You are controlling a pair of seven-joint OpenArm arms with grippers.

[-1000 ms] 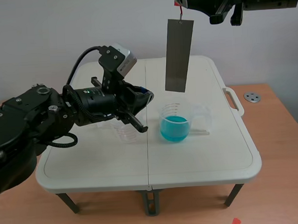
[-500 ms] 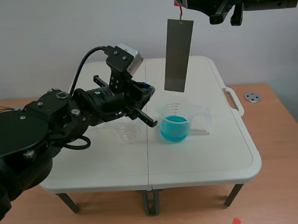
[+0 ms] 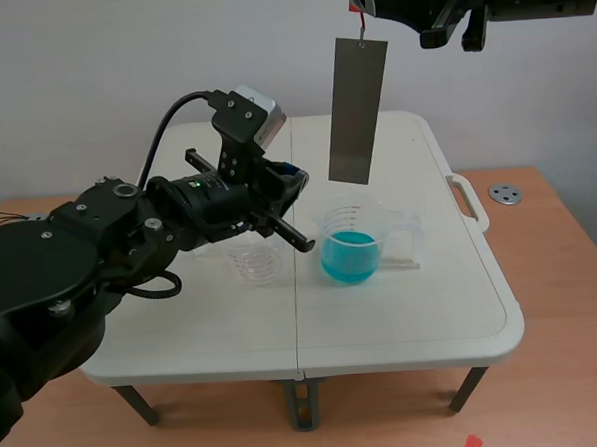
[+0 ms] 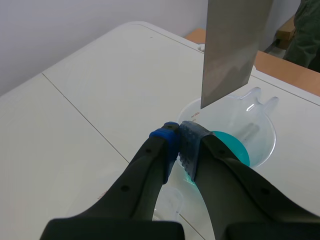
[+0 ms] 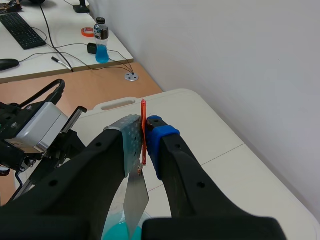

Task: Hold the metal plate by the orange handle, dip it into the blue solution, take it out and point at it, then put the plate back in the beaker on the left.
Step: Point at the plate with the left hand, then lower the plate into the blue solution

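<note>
We see a white folding table [image 3: 433, 307] standing on a wooden desk, with two black robot arms working above it.

The right arm comes in high at 1 o'clock of the scene. Its gripper, the right gripper [image 5: 143, 136], is clamped on a thin orange handle [image 5: 143, 120], with a grey pad on one side of it and a blue pad on the other. From that handle a long grey metal plate [image 3: 359, 110] hangs upright in the air. It is clear of the liquid, and its lower edge is above the beaker of blue solution [image 3: 352, 243].

That beaker is clear plastic with a handle and stands near the table's middle. The blue solution [image 3: 350, 253] fills its lower part. At 9 o'clock of it, just beside it, stands an empty clear beaker [image 3: 257, 261].

The left arm comes in from 9 o'clock of the scene and is raised above the empty beaker. Its gripper, the left gripper [image 4: 179, 140], has its fingers pressed together with nothing between them. The tips aim toward the plate's lower end and lie close to it but do not touch it. Seen from the left wrist, the plate's bottom corner hangs just ahead of the closed tips, and the blue solution lies beyond and under them.

At 3 o'clock of the table a small round metal disc [image 3: 504, 194] sits in the desk.
</note>
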